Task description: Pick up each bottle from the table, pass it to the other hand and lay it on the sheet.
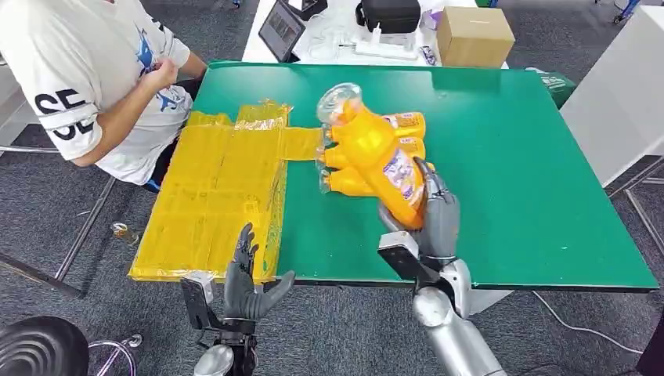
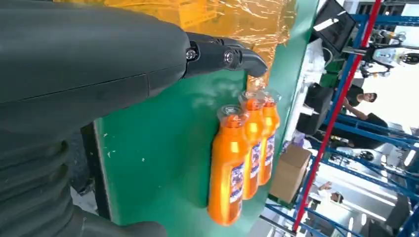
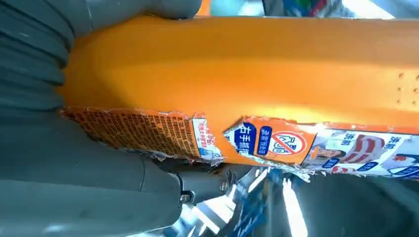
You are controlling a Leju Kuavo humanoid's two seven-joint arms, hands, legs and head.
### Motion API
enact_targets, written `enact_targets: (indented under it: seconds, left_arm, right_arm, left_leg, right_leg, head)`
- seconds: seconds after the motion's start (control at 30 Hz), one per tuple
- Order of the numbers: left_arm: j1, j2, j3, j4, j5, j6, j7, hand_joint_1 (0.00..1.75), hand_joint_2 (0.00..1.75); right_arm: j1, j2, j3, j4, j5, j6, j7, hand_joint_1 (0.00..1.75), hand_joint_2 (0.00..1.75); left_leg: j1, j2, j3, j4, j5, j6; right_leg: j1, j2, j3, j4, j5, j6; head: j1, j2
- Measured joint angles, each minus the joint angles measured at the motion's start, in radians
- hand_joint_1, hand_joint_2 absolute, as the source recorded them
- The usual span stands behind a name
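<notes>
My right hand (image 1: 435,218) grips an orange bottle (image 1: 379,153) by its lower body and holds it tilted above the green table (image 1: 517,180), its clear cap pointing away from me. The right wrist view shows that bottle (image 3: 247,69) close up, with its torn label, pressed into the right hand (image 3: 79,173). More orange bottles (image 1: 350,183) lie side by side on the table behind it; orange bottles (image 2: 253,148) lie side by side in the left wrist view. A yellow sheet (image 1: 215,196) covers the table's left part. My left hand (image 1: 247,279) is open with its fingers apart, above the sheet's front corner.
A person (image 1: 94,70) in a white shirt sits at the table's far left corner. A cardboard box (image 1: 474,35), a tablet (image 1: 280,27) and a black bag (image 1: 389,14) stand on a white table behind. A black stool (image 1: 43,345) is at my lower left.
</notes>
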Motion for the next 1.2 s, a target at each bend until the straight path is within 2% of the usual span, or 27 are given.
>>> enact_targets:
  seconds: [0.23, 0.5, 0.6, 0.63, 0.7, 0.83, 1.07, 1.2]
  left_arm:
    - [0.003, 0.002, -0.010, -0.022, 0.027, -0.008, 0.010, 0.00, 1.75]
    - [0.003, 0.003, -0.011, -0.025, 0.031, -0.009, 0.011, 0.00, 1.75]
    - [0.007, 0.008, -0.024, -0.076, 0.037, -0.020, 0.027, 0.00, 1.75]
    - [0.020, 0.012, -0.029, -0.135, 0.118, -0.124, 0.064, 0.00, 1.75]
    - [0.026, 0.016, -0.038, -0.155, 0.154, -0.181, 0.071, 0.00, 1.75]
    - [0.028, 0.023, -0.056, -0.179, 0.188, -0.251, 0.090, 0.00, 1.75]
    - [0.022, 0.026, -0.074, -0.179, 0.199, -0.293, 0.100, 0.00, 1.75]
    - [0.021, 0.026, -0.079, -0.177, 0.201, -0.309, 0.108, 0.00, 1.75]
  right_arm:
    - [0.079, 0.098, -0.126, -0.128, 0.018, -0.001, -0.153, 1.75, 1.75]
    - [0.088, 0.109, -0.138, -0.143, 0.016, -0.001, -0.159, 1.75, 1.75]
    - [0.158, 0.162, -0.199, -0.230, -0.046, -0.002, -0.167, 1.75, 1.75]
    - [0.185, 0.167, -0.217, -0.208, -0.161, 0.054, -0.167, 1.75, 1.75]
    - [0.186, 0.167, -0.213, -0.159, -0.199, 0.141, -0.167, 1.75, 1.75]
    - [0.191, 0.174, -0.147, -0.018, -0.182, 0.236, -0.167, 1.75, 1.75]
    - [0.171, 0.204, 0.080, 0.228, -0.130, 0.229, -0.169, 1.75, 1.75]
    - [0.148, 0.216, 0.155, 0.315, -0.101, 0.227, -0.169, 1.75, 1.75]
  left_leg:
    - [-0.001, 0.000, 0.001, 0.000, 0.000, 0.000]
    - [-0.001, 0.000, 0.001, 0.000, 0.000, 0.000]
    - [-0.001, 0.000, 0.001, 0.000, 0.000, 0.000]
    - [-0.001, 0.001, 0.000, 0.000, 0.000, 0.000]
    - [-0.001, 0.001, 0.001, 0.000, 0.000, 0.000]
    - [0.000, 0.001, 0.001, 0.000, 0.000, 0.000]
    - [0.000, 0.001, 0.000, 0.000, 0.000, -0.001]
    - [0.000, 0.001, 0.000, 0.000, 0.000, -0.001]
  right_leg:
    - [-0.001, 0.000, 0.000, 0.000, 0.000, 0.000]
    - [-0.001, 0.000, 0.000, 0.000, 0.000, 0.000]
    - [-0.001, 0.000, 0.000, 0.000, 0.000, 0.000]
    - [-0.001, 0.000, 0.000, 0.000, 0.000, 0.000]
    - [-0.001, 0.000, 0.000, 0.000, 0.000, 0.000]
    - [0.000, 0.000, 0.000, 0.000, 0.000, 0.000]
    - [0.001, 0.000, 0.000, 0.000, -0.001, 0.000]
    - [0.000, 0.000, 0.000, 0.000, -0.001, 0.000]
  head:
    - [0.000, 0.000]
    - [0.000, 0.000]
    - [0.000, 0.000]
    - [0.000, 0.000]
    - [0.000, 0.000]
    - [0.000, 0.000]
    - [0.000, 0.000]
    - [0.000, 0.000]
